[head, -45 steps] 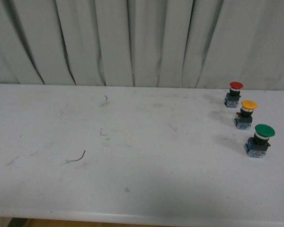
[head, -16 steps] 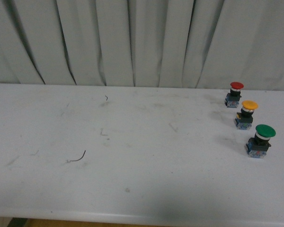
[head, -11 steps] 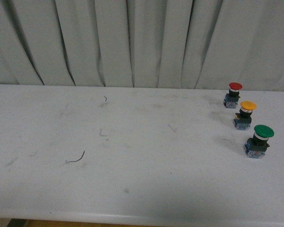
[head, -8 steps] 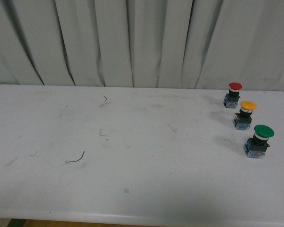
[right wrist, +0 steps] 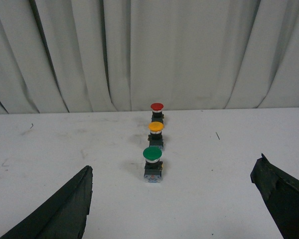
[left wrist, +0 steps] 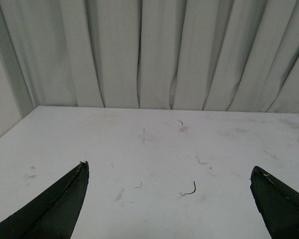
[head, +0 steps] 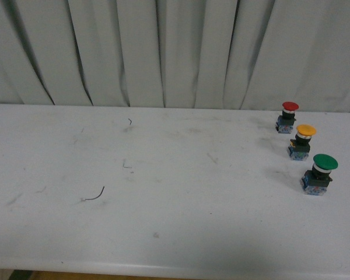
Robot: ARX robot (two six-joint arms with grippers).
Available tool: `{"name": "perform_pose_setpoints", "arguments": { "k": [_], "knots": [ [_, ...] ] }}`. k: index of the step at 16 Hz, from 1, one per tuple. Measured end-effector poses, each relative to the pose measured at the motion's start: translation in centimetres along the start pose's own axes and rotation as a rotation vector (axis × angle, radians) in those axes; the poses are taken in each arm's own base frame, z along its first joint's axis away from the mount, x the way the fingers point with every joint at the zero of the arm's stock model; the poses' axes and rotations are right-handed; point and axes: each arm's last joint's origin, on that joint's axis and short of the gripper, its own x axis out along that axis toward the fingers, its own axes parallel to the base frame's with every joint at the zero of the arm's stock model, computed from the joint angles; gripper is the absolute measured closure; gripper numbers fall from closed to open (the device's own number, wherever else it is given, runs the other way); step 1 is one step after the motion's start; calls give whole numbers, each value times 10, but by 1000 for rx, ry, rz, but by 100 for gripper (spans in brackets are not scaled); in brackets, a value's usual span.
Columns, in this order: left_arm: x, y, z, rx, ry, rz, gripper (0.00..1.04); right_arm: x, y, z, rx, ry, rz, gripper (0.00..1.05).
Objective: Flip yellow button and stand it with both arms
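Both pincers stand wide with nothing between their fingers. From the left wrist view the left pincer (left wrist: pixel 169 199) hangs over a bare, scuffed stretch of the white table (left wrist: pixel 139 149), where only a small curled wire scrap (left wrist: pixel 190 189) and a few dark marks lie. From the right wrist view the right pincer (right wrist: pixel 172 199) faces a row of three push buttons and is well apart from all of them.

Nearest that pincer is the green button (right wrist: pixel 152 164), the largest of the three; it stands directly in the line between the pincer and the yellow button (right wrist: pixel 156 133). Behind the yellow one stands the red button (right wrist: pixel 157 112), close to the pleated grey curtain (right wrist: pixel 139 50).

In the front view the yellow button (head: pixel 302 141) sits at the far right of the table (head: pixel 163 204), between the red button (head: pixel 287 116) and the green button (head: pixel 320 173), near both but touching neither. It stands upright on its blue-grey block, with a black collar and the round yellow-orange cap on top.

Compared with the front view a few seconds ago, the three buttons keep the same places and poses, and neither arm shows in that view.
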Motion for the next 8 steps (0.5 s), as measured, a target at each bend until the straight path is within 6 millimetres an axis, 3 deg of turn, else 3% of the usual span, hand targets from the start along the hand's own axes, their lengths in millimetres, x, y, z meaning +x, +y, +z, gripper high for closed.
{"name": "perform_pose_setpoints", "arguments": {
  "k": [8],
  "knots": [
    [0, 0, 0, 0, 0, 0, 7, 0, 0, 0, 0, 0, 0, 6]
  ]
}}
